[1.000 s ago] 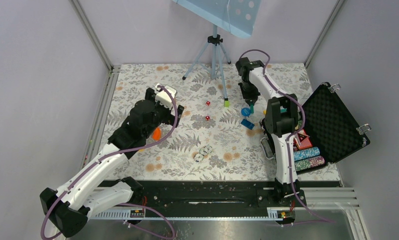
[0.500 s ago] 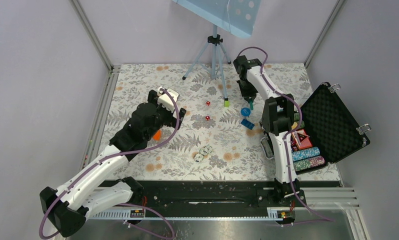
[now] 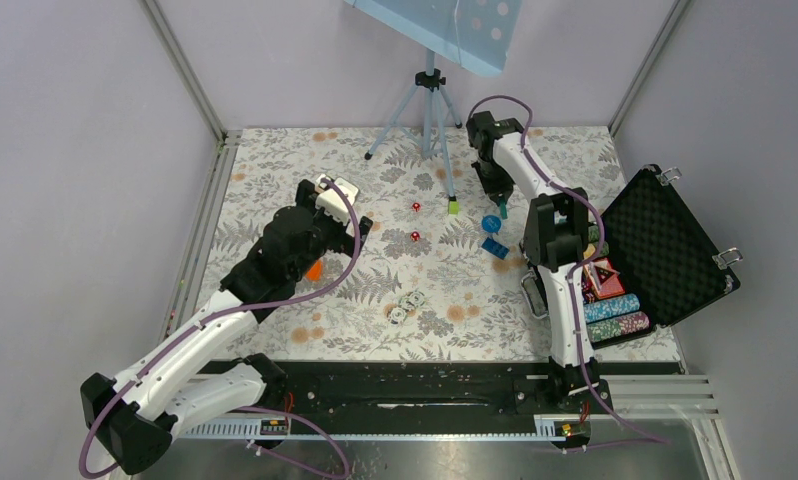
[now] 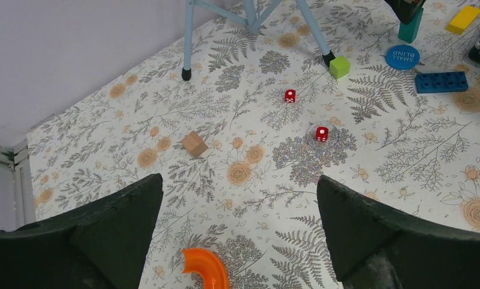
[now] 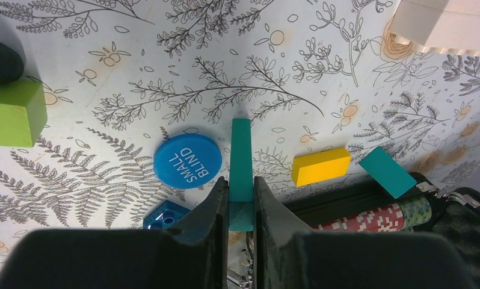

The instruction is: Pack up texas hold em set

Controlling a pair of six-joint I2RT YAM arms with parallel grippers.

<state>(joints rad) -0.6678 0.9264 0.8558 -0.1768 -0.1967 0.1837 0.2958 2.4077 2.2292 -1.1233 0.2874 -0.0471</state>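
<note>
Lettering "SMALL BLIND" was read on blue disc (image 5: 187, 161), just left of right gripper (image 5: 240, 183).
Its jaws were nearly closed on a teal brick (image 5: 240, 150); left gripper (image 4: 239, 179) stood wide open, empty, red dice (image 4: 322, 133) ahead. Only the top view showed the open briefcase (image 3: 665, 250) whole, right of the right jaws.

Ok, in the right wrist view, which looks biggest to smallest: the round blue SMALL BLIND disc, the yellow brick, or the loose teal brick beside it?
1. Round blue SMALL BLIND disc: largest.
2. Yellow rectangular brick and loose teal rectangular brick: they look about alike, so there is no ranking between them.
</note>
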